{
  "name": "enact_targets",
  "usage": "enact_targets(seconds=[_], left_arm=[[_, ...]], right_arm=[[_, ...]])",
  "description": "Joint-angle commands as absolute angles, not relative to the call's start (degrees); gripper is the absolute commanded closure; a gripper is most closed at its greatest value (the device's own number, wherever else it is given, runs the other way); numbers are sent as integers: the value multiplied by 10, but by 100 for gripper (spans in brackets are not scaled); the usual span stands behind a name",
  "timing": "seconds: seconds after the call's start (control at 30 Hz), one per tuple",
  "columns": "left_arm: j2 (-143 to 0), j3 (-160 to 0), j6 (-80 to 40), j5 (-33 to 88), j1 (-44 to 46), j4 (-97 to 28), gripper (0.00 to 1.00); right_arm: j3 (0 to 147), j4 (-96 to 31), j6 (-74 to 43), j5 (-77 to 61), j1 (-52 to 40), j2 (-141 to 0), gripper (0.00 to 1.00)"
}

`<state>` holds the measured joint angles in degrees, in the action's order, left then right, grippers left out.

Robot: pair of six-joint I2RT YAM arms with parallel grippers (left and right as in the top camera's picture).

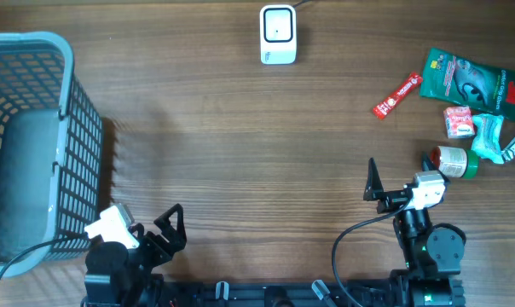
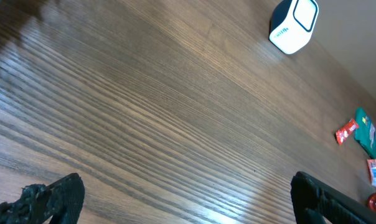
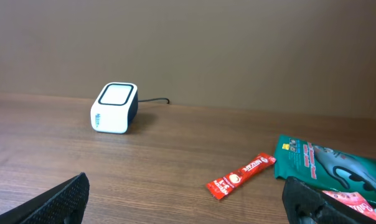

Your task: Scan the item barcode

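Barcode scanner (image 1: 278, 34) upright | wood-grain table (image 1: 240, 145) | brown wall (image 3: 238, 43) behind

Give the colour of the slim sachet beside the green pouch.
Sachet: red with white print, best seen in the right wrist view.

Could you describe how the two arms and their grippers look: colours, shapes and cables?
The left arm and right arm are black, with round joint housings. Each wrist carries a white boxy camera module. The left gripper and right gripper have black, pointed jaws with a rough texture. A thin black cable loops from each arm.
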<state>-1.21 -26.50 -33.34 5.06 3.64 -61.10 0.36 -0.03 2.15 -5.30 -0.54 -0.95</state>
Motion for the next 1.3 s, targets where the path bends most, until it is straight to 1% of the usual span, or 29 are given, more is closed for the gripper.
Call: enact_targets(seconds=[0.0, 0.63, 0.73, 0.83, 0.93, 0.97, 1.03, 1.13, 1.2, 1.27], left_arm=[[-11, -262, -335, 53, 33, -609, 0], [-11, -262, -334, 52, 33, -608, 0], [-11, -262, -335, 45, 33, -578, 0], [-11, -251, -335, 29, 33, -475, 0], [-11, -189, -335, -4, 32, -300, 0], [-11, -149, -335, -15, 32, -212, 0], [-11, -81, -335, -28, 32, -77, 0], [-11, -32, -335, -72, 32, 5, 0], [-10, -13, -333, -114, 32, 13, 0], [-4, -3, -300, -127, 32, 1, 0]], right_arm=[[3, 2, 11, -47, -5, -8, 0], [3, 2, 11, -47, -5, -8, 0], [3, 2, 11, -47, -5, -8, 0], [3, 2, 11, -47, -5, -8, 0], [3, 2, 11, -47, -5, -8, 0], [3, 2, 11, -47, -5, -8, 0], [3, 2, 11, -47, -5, -8, 0], [3, 2, 11, -47, -5, -8, 0], [3, 2, 11, -47, -5, -8, 0], [3, 2, 11, -47, -5, -8, 1]])
